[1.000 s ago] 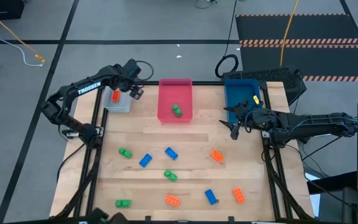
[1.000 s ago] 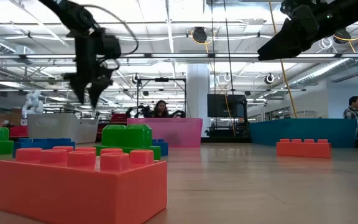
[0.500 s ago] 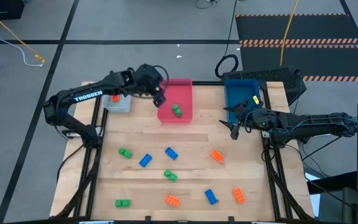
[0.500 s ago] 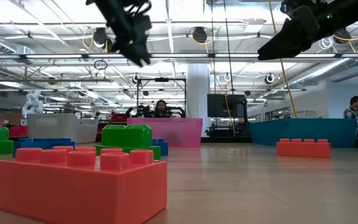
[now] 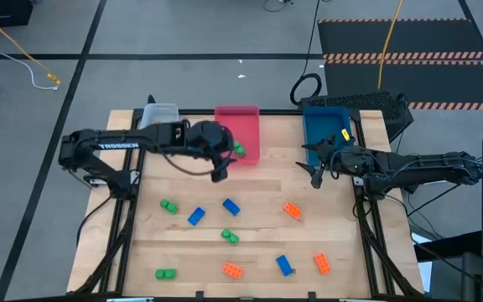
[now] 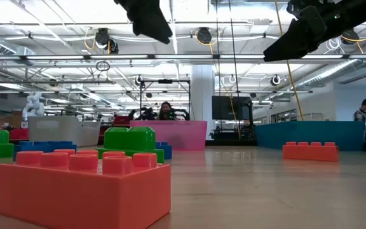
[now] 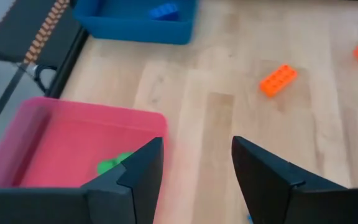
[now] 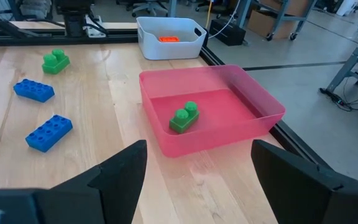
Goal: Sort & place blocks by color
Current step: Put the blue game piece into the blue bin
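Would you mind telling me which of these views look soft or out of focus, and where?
Low view: the orange block up close looks soft. Left wrist view: the pink tray and the green block in it are blurred. Right wrist view: the green block is sharp, the near fingers soft.

Both arms are black, built of slim jointed links with dark cables looping at the joints. The left arm (image 5: 124,143) carries white "TROSSEN" lettering; each wrist ends in two flat, angular black fingers (image 7: 138,171).
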You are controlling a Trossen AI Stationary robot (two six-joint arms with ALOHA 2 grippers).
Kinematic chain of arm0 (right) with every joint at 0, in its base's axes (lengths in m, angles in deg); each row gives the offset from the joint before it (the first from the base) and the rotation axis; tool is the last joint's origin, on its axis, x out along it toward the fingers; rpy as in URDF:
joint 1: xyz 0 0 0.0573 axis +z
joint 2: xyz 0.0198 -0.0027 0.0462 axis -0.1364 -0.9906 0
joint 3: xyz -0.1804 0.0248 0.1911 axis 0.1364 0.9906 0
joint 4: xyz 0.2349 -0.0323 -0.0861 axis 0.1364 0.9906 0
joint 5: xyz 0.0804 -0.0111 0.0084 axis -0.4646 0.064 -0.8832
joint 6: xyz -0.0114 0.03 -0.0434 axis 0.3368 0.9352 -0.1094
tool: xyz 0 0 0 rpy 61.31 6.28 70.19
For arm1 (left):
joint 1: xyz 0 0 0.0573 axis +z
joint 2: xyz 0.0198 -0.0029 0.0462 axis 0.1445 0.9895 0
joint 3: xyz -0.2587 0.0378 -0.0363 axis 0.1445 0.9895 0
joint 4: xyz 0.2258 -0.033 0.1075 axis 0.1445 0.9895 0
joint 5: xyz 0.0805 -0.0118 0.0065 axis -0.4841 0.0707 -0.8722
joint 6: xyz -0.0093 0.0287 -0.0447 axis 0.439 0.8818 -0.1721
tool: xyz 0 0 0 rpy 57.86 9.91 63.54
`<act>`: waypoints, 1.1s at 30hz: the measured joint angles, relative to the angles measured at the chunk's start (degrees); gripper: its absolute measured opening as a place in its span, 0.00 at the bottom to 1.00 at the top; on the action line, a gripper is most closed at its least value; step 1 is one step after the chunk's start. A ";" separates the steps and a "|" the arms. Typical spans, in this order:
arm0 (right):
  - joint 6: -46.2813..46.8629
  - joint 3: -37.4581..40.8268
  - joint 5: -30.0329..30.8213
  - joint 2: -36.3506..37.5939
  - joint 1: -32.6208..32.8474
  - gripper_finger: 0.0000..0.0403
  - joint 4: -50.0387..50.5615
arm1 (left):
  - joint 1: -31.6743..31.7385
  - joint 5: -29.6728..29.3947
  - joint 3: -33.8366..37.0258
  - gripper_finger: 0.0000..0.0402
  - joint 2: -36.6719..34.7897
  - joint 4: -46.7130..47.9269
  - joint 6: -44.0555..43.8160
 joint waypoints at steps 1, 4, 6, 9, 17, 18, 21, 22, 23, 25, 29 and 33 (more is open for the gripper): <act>0.00 0.00 0.02 0.02 0.00 0.71 0.00 | -1.03 -0.65 0.00 0.48 0.36 -0.19 -0.56; 0.01 0.00 0.02 0.00 0.01 0.71 0.00 | -3.65 -2.34 0.05 0.49 1.12 0.46 -1.92; 0.02 0.00 0.04 0.00 0.02 0.71 -0.02 | -5.33 -2.80 0.04 0.50 2.18 0.07 -2.16; 0.04 0.00 0.04 0.00 0.00 0.71 -0.19 | -7.53 -2.86 0.00 0.50 3.84 -0.05 -2.16; 1.08 0.00 -0.11 0.00 0.02 0.71 -1.32 | -10.95 -7.34 0.01 0.50 10.42 -9.11 0.13; 1.44 0.00 -0.19 0.00 0.02 0.71 -1.26 | -11.03 -7.55 0.02 0.50 11.33 -11.03 0.48; 1.57 0.00 -0.31 0.02 0.02 0.71 -0.90 | -11.27 -7.61 0.02 0.50 13.70 -14.95 0.40; 1.57 0.00 -0.33 0.00 0.02 0.71 -0.48 | -11.46 -7.62 0.02 0.50 14.30 -15.41 0.30; 1.57 0.00 -0.33 0.00 0.02 0.71 -0.07 | -11.68 -7.62 0.02 0.50 14.74 -14.70 0.37; 1.57 0.00 -0.34 0.00 0.02 0.71 0.33 | -12.05 -7.63 0.07 0.50 15.35 -11.91 0.31; 2.91 0.15 -0.62 -0.11 0.02 0.71 0.19 | -12.97 -12.49 0.07 0.50 15.41 -4.00 -4.25; 4.09 2.43 -4.55 -2.00 0.02 0.71 -6.90 | -13.78 -18.04 0.07 0.50 14.88 0.92 -8.27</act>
